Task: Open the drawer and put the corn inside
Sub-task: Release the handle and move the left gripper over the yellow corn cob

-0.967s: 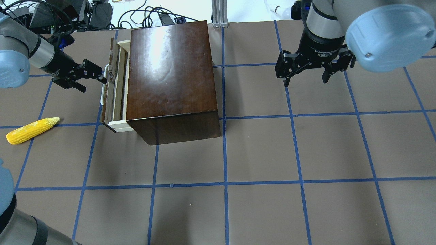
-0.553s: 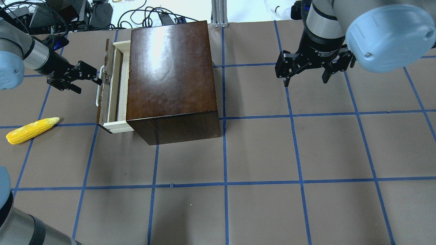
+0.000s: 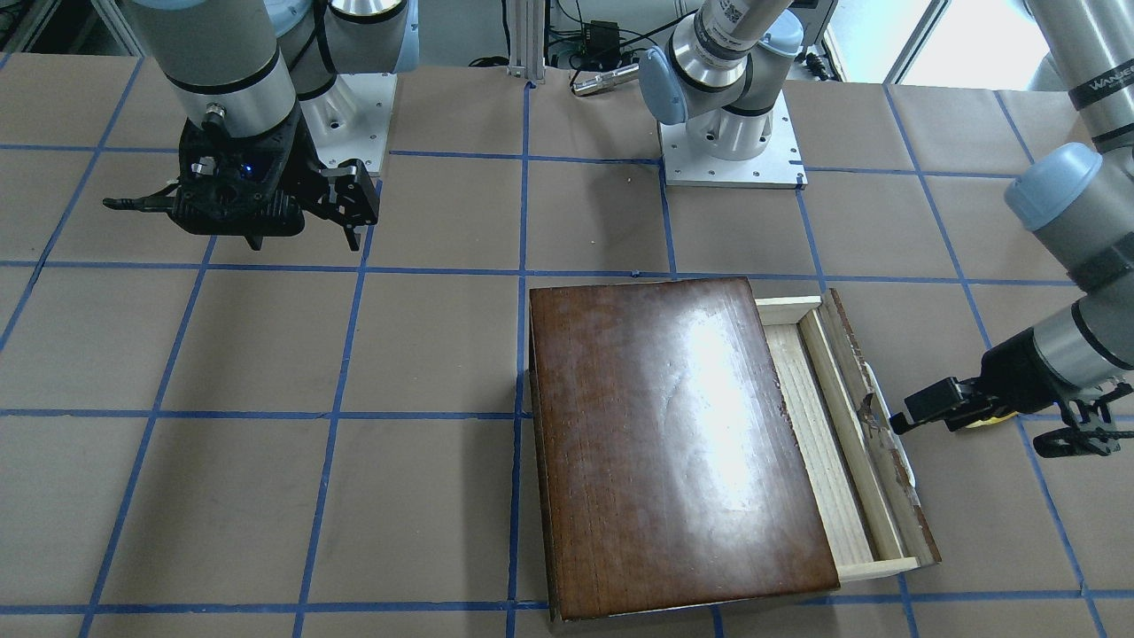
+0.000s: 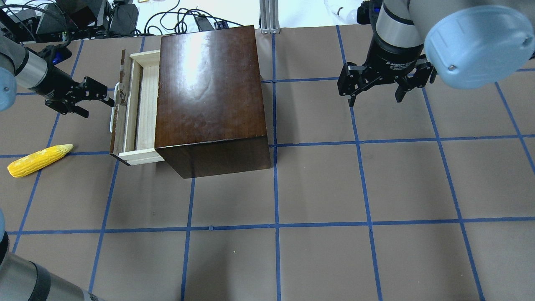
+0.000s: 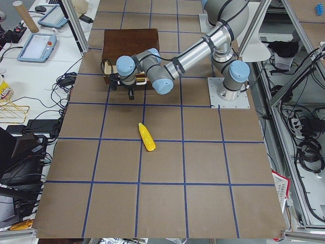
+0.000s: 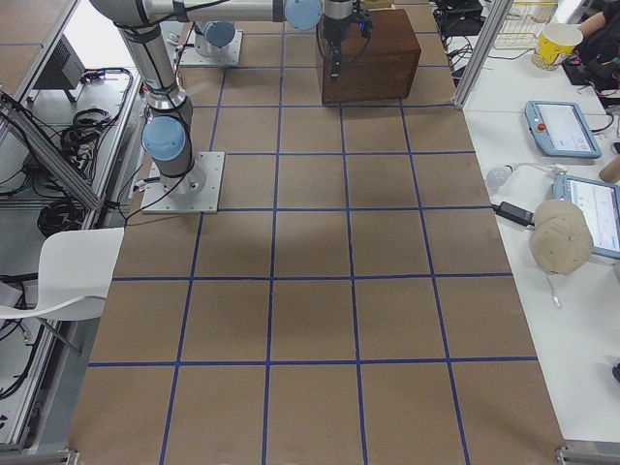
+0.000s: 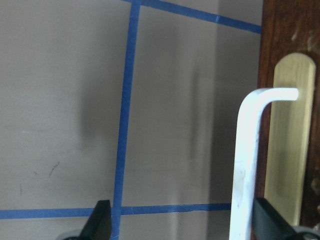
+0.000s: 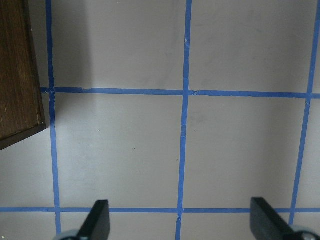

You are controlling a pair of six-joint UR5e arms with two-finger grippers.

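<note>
**Drawer partway out, corn waiting on the table**

The left gripper [image 4: 98, 106], jaws spread, has the white handle [image 4: 112, 121] between its fingers. The drawer [image 4: 138, 108] stands partly out of the box [image 4: 209, 96], so the opening step looks in hand (perhaps nearly done). The corn [image 4: 39, 160] lies well apart from the drawer front. The next move likely means slipping off the handle and reaching for the cob. The right gripper [image 4: 375, 100] hangs spread and idle.
</note>
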